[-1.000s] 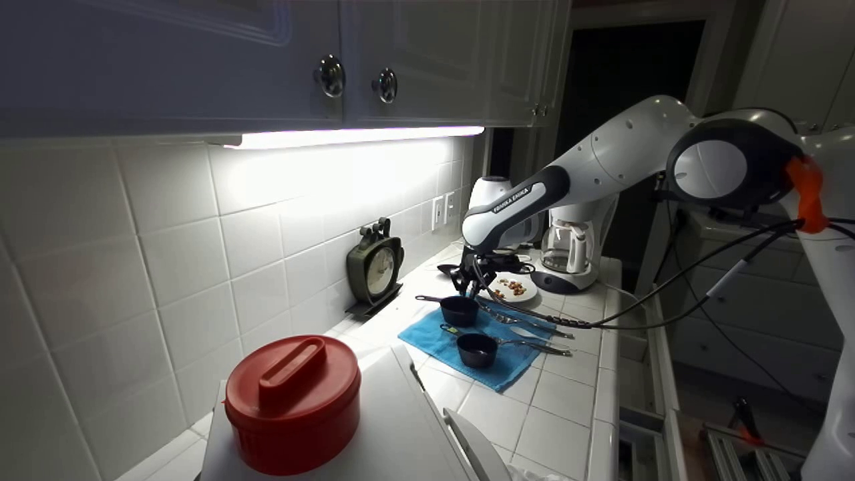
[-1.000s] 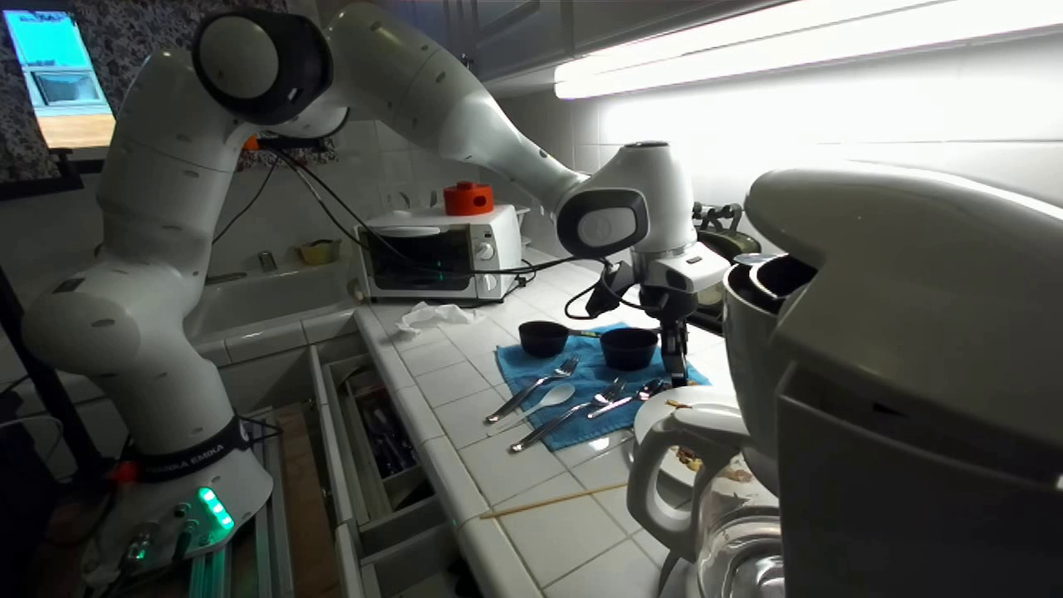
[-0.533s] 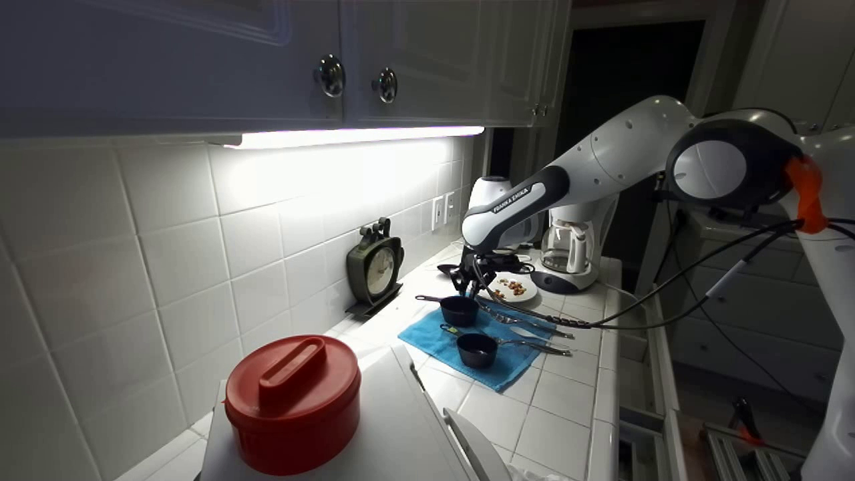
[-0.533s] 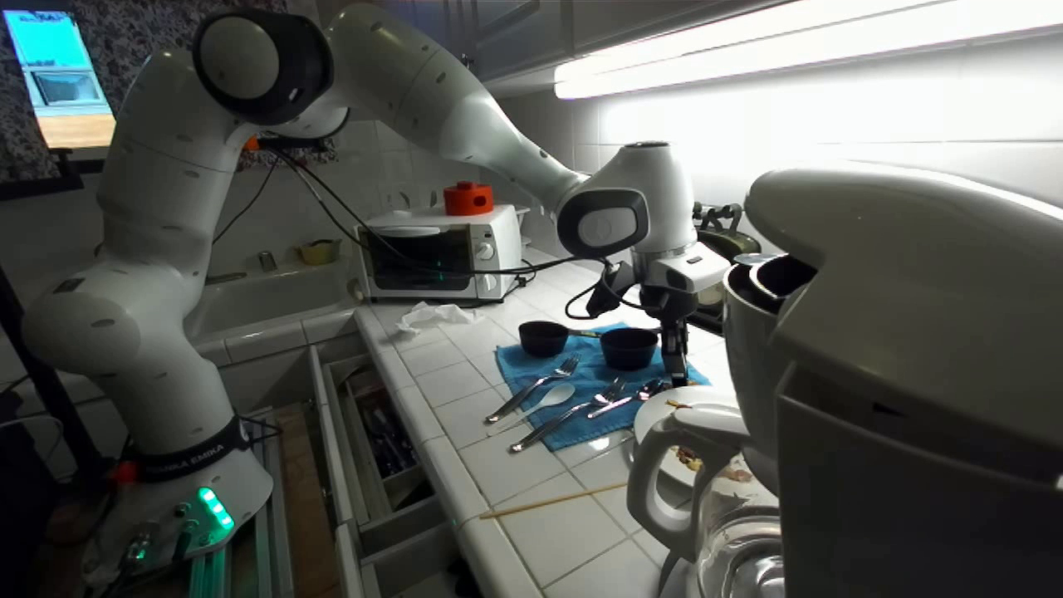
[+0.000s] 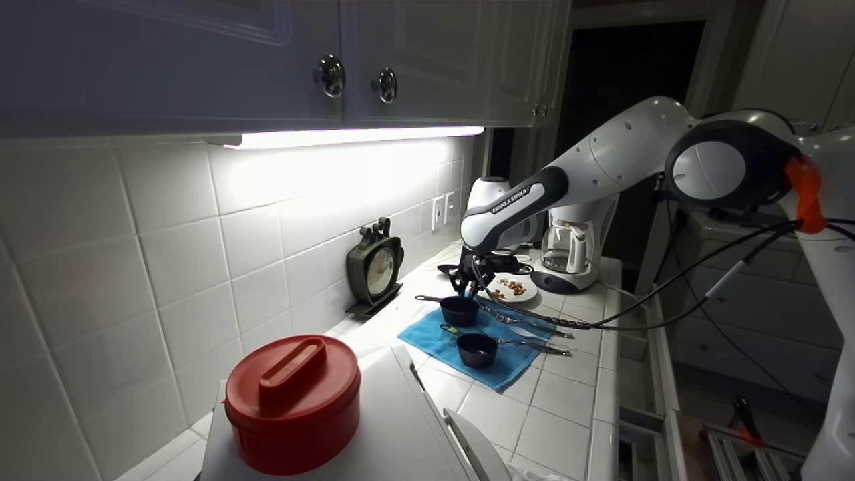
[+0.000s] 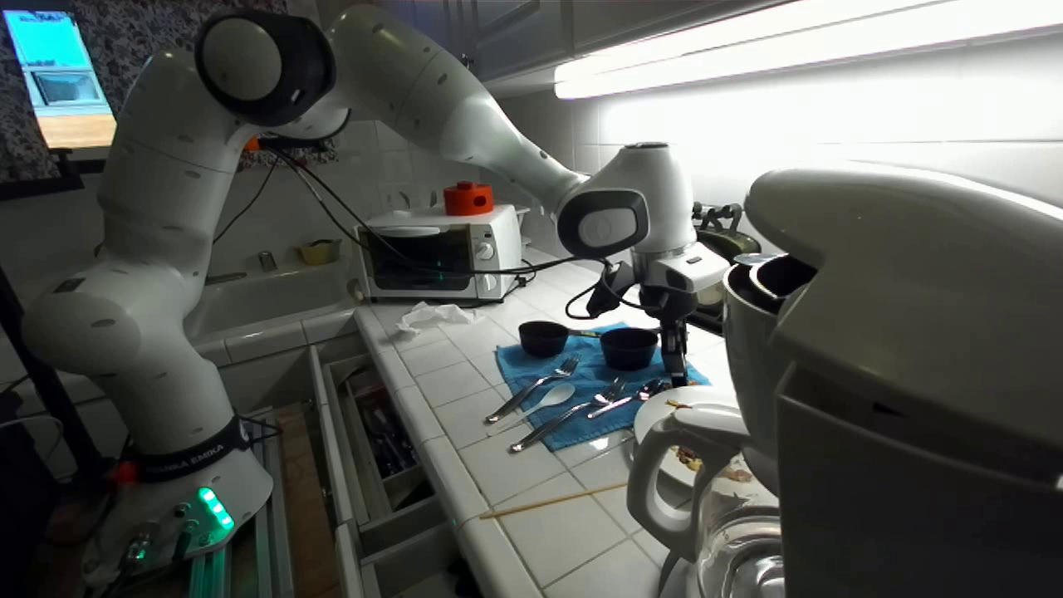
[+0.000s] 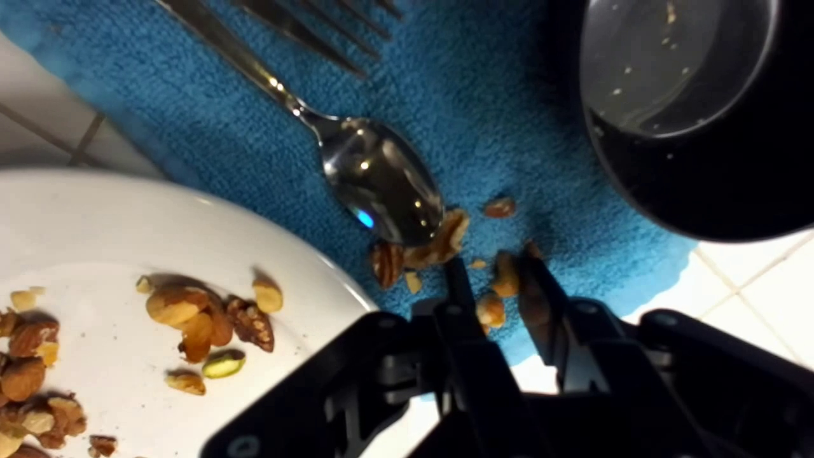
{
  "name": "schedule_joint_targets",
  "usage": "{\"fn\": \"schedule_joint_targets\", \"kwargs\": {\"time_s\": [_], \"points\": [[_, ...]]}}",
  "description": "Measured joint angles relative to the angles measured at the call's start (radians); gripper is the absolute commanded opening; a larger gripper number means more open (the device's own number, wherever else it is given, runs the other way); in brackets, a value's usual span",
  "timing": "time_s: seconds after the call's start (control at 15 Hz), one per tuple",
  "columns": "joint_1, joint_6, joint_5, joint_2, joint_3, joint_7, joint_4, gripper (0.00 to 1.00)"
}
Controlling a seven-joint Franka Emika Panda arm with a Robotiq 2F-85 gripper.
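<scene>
– how's the black two-fingered gripper (image 7: pixel 495 268)?
– fingers slightly apart, loose brown nuts (image 7: pixel 491 310) between them on the fluffy blue towel (image 7: pixel 241 140).
– past that?
– white tiled counter (image 5: pixel 561 387), then white tiled wall (image 5: pixel 177 294).
– and what's in containers?
– white round plate (image 7: pixel 127 229) with mixed nuts (image 7: pixel 32 381), black round cup (image 7: pixel 706 191) with pale crumbs (image 7: pixel 671 13).

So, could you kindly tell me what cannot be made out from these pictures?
Wrist view: whether the claw touches the nuts between its fingers; blur hides any contact.
Wrist view: part of the cup, cut off by the top and right edges.
Wrist view: what the specks in it are; too small.
In an exterior view: part of the plate, hidden by the carafe handle.
</scene>
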Motion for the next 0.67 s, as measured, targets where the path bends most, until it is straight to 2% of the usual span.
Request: {"fn": "schedule_joint_targets", "kwargs": {"time_s": [0.2, 0.27, 0.33, 0.4, 0.47, 0.67], "points": [[0.000, 0.000, 0.000, 0.008, 0.000, 0.000, 0.004, 0.24], [0.000, 0.000, 0.000, 0.011, 0.000, 0.000, 0.007, 0.19], [0.000, 0.000, 0.000, 0.014, 0.000, 0.000, 0.010, 0.10], [0.000, 0.000, 0.000, 0.015, 0.000, 0.000, 0.012, 0.10], [0.000, 0.000, 0.000, 0.016, 0.000, 0.000, 0.013, 0.04], [-0.001, 0.000, 0.000, 0.018, -0.001, 0.000, 0.017, 0.07]]}}
